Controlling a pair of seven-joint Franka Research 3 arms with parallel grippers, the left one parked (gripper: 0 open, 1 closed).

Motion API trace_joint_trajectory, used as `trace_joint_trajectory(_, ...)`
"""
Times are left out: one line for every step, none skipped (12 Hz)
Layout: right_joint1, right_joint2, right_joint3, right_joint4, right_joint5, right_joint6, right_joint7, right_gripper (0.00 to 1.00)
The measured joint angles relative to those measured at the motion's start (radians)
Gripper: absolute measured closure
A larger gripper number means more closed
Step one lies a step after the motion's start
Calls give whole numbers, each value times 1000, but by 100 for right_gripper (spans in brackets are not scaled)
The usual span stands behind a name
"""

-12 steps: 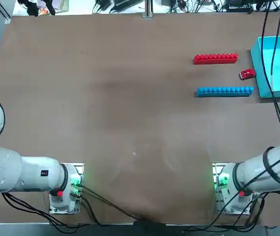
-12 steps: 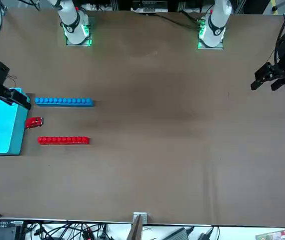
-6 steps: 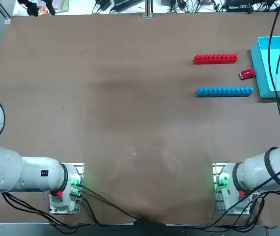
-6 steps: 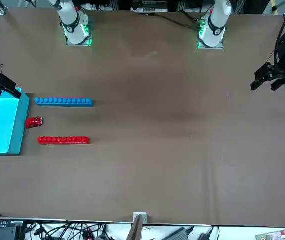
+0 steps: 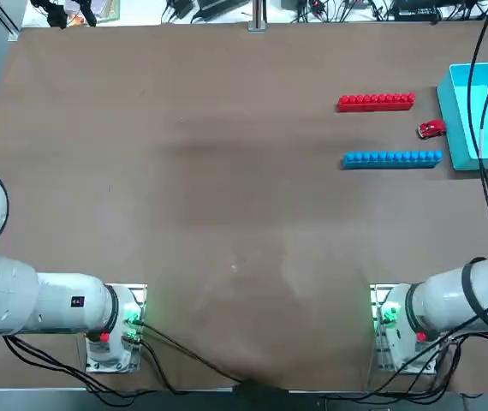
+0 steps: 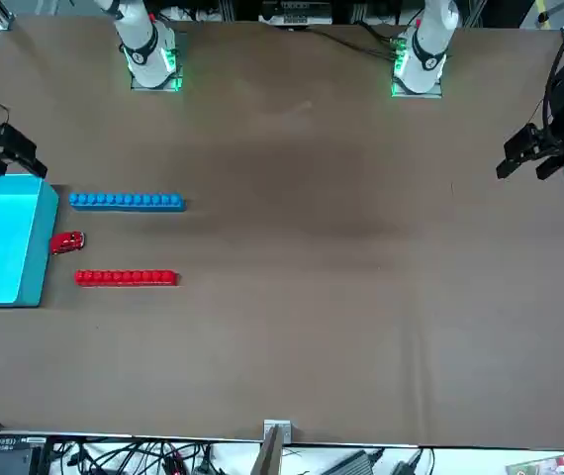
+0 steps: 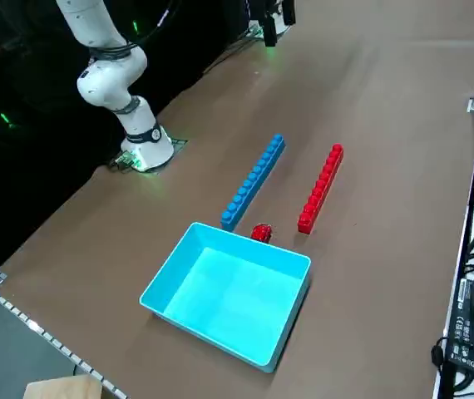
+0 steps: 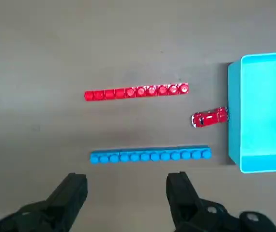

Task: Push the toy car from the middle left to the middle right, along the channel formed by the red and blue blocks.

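Observation:
The toy car (image 5: 431,129) is tiny and red. It rests at the right end of the channel (image 5: 381,130), against or just short of the light-blue box's wall. The red block bar (image 5: 376,102) lies on the far side of the channel and the blue block bar (image 5: 391,158) on the near side; they are parallel. In the wrist view the car (image 8: 209,118) sits past the red bar (image 8: 136,91) and level with the blue bar's (image 8: 150,156) end. My right gripper (image 8: 126,186) hangs open and empty above the table, on the near side of the blue bar. It also shows at the table's edge (image 6: 20,158).
A light-blue open box (image 5: 454,128) stands at the table's right edge, just beyond the bars, and it has nothing inside (image 7: 229,291). A black cable (image 5: 481,128) hangs across it in the top view. The arm bases (image 5: 398,325) are bolted at the near edge.
My right gripper has drawn back from over the light-blue box toward the robot's side of the table. The car and both bars have not moved.

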Motion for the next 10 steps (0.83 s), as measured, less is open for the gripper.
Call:
trace_joint_trajectory(3,-10,1,-6,0,-15,-1,0)
trace_joint_trajectory(5,-23,1,-19,-3,-23,-2,0)
trace_joint_trajectory(7,-36,1,-35,-12,-26,-3,0)
trace_joint_trajectory(9,-51,1,-56,-27,-28,-6,0)
trace_joint_trajectory(12,-67,1,-77,-42,-28,-8,0)
trace_joint_trajectory(15,-82,1,-96,-50,-28,-9,0)
trace_joint_trajectory(18,-99,1,-113,-55,-28,-9,0)
trace_joint_trajectory(20,-115,1,-131,-57,-28,-9,0)
trace_joint_trajectory(21,-131,2,-146,-57,-28,-9,0)
trace_joint_trajectory(21,-145,2,-159,-57,-28,-9,0)
